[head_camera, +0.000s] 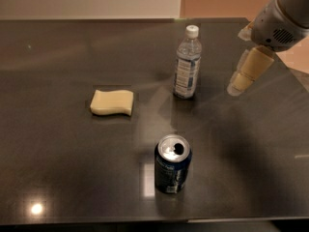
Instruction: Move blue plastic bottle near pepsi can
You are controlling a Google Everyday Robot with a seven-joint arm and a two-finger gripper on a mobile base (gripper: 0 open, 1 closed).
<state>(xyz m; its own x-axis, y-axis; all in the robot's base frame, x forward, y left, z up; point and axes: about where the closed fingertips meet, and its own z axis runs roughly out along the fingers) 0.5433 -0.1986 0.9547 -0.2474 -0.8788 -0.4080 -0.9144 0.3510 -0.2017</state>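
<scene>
Left of centre on the dark table point(58, 178) lies a yellow sponge point(112, 102), well apart from the rest. Only bare tabletop separates the bottle point(187, 64), upright in the upper middle, from the can point(173, 163), upright at lower middle. At upper right the gripper point(237, 85) hangs near the bottle's right side, not touching it; it is open.
</scene>
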